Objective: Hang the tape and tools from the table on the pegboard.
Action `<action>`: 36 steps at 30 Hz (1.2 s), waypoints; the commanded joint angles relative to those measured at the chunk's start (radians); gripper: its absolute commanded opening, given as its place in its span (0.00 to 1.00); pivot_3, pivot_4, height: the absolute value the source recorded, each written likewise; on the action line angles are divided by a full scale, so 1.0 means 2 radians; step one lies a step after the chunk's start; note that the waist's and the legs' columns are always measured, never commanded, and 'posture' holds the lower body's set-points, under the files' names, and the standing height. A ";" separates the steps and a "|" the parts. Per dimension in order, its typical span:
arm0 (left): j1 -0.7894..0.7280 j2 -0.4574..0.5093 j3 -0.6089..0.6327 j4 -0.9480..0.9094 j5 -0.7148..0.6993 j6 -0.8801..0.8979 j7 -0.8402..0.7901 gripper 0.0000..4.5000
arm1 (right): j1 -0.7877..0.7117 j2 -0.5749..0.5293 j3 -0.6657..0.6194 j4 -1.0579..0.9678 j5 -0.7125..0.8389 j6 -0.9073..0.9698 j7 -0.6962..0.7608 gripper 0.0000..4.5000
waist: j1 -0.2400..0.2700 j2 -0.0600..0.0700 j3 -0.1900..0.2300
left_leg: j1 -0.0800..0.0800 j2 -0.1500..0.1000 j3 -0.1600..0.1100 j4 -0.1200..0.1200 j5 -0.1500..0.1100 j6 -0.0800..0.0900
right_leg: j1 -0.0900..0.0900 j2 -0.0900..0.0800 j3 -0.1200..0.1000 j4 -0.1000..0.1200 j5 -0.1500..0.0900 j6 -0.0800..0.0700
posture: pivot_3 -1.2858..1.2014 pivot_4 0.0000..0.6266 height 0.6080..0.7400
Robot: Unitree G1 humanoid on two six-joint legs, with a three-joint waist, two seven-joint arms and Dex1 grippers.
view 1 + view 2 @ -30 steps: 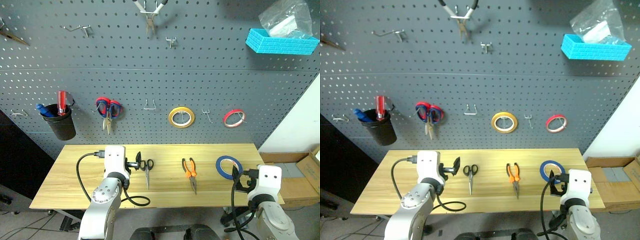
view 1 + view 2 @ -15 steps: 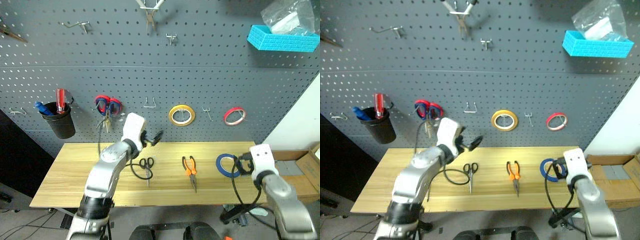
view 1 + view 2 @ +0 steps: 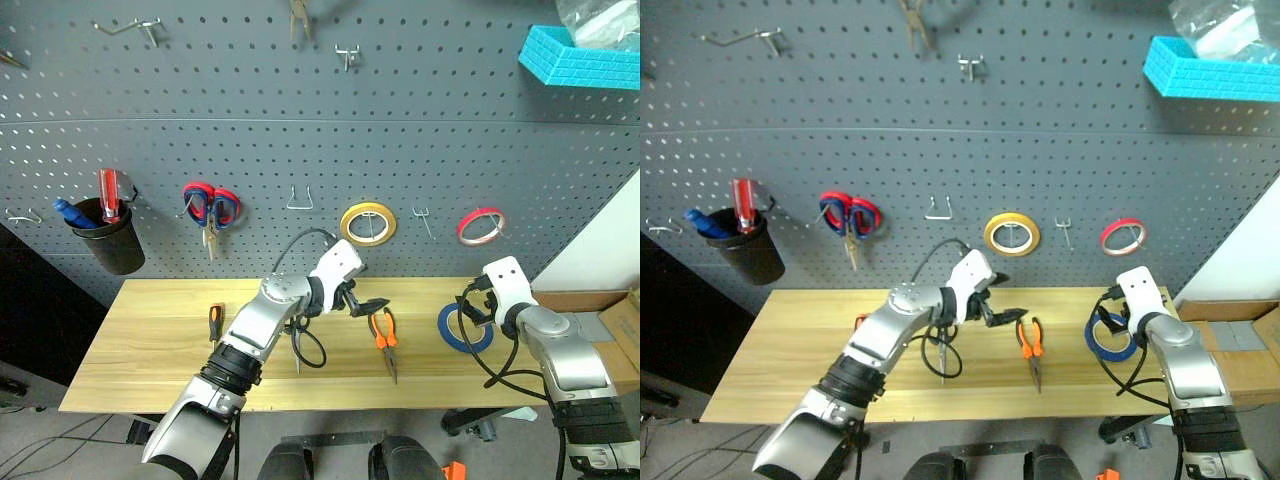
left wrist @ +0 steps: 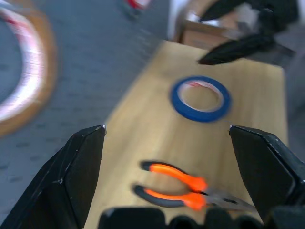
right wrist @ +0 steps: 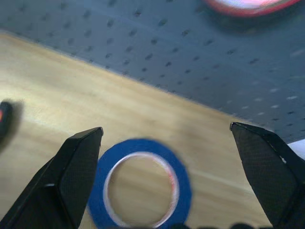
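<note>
Right hand (image 3: 1110, 322), fingers apart, hovers over thin blue tape (image 5: 139, 190), a flat ring.

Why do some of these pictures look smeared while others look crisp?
Left wrist view: the yellow tape roll on the pegboard and the orange pliers are smeared. Right wrist view: the blue tape is soft-edged and the red roll streaked. Both eye views look crisp.

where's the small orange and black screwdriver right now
In the left eye view, the screwdriver lies on the table's left part, left of the left arm and below the red-and-blue scissors.
</note>
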 commanded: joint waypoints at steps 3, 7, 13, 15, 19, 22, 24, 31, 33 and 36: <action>-0.017 -0.027 -0.018 0.027 0.016 -0.038 -0.012 0.98 | -0.023 -0.003 0.003 -0.006 0.017 0.030 0.019 0.98 | -0.001 0.001 0.015 | 0.000 0.000 0.000 0.000 0.000 0.000 | 0.000 0.000 0.000 0.000 0.000 0.000 | 0.50 0.34 1.00; -0.023 -0.045 -0.029 0.055 0.027 -0.059 -0.019 0.98 | -0.038 -0.007 0.021 0.000 0.022 0.050 0.038 0.98 | -0.006 0.000 0.029 | -0.001 0.000 0.000 0.001 0.000 0.000 | 0.000 0.000 0.000 0.000 0.001 0.001 | 0.49 0.39 1.00; -0.034 -0.052 -0.048 0.106 0.058 -0.112 -0.029 0.98 | -0.064 -0.003 0.035 0.030 0.030 0.070 0.058 0.98 | -0.011 0.000 0.043 | -0.001 0.000 0.000 0.001 0.000 0.000 | 0.000 -0.003 -0.001 0.000 0.001 0.001 | 0.49 0.42 1.00; -0.037 -0.056 -0.047 0.117 0.063 -0.122 -0.030 0.98 | -0.069 -0.006 0.044 0.041 0.031 0.076 0.068 0.98 | -0.011 0.000 0.046 | -0.001 0.000 -0.001 0.001 0.000 0.000 | 0.000 -0.003 -0.001 0.000 0.001 0.001 | 0.49 0.43 1.00; -0.042 -0.060 -0.043 0.130 0.067 -0.132 -0.029 0.98 | -0.078 -0.004 0.058 0.067 0.030 0.081 0.076 0.98 | -0.011 0.000 0.050 | -0.002 0.000 -0.001 0.001 0.000 0.000 | -0.001 -0.004 -0.001 0.000 0.001 0.001 | 0.49 0.42 1.00; -0.039 -0.062 -0.037 0.131 0.070 -0.140 -0.015 0.98 | -0.083 0.007 0.058 0.095 0.033 0.077 0.072 0.98 | -0.011 -0.001 0.051 | -0.002 0.000 -0.001 0.001 0.000 0.000 | -0.001 -0.004 -0.001 0.000 0.001 0.001 | 0.50 0.43 1.00; -0.036 -0.063 -0.035 0.128 0.072 -0.141 -0.011 0.98 | -0.086 0.010 0.059 0.114 0.033 0.075 0.071 0.98 | -0.011 -0.001 0.051 | -0.002 0.000 -0.001 0.001 0.000 0.000 | -0.001 -0.004 -0.001 0.000 0.001 0.001 | 0.50 0.42 1.00; -0.020 -0.063 -0.035 0.106 0.073 -0.139 -0.002 0.98 | -0.107 0.023 0.052 0.183 0.036 0.069 0.068 0.98 | -0.012 -0.001 0.053 | -0.002 0.000 -0.001 0.001 0.000 0.000 | -0.001 -0.004 -0.001 0.000 0.001 0.001 | 0.50 0.42 1.00; -0.020 -0.065 -0.034 0.101 0.073 -0.137 0.001 0.98 | -0.111 0.024 0.053 0.198 0.035 0.063 0.068 0.98 | -0.011 -0.001 0.053 | -0.002 0.000 -0.001 0.001 0.000 0.000 | -0.001 -0.004 -0.001 0.000 0.001 0.001 | 0.51 0.42 1.00; -0.019 -0.066 -0.034 0.099 0.074 -0.135 0.002 0.98 | -0.118 0.026 0.050 0.215 0.035 0.060 0.068 0.98 | -0.011 -0.001 0.053 | -0.002 0.000 -0.001 0.002 0.000 0.000 | -0.001 -0.004 -0.001 0.001 0.001 0.001 | 0.51 0.43 1.00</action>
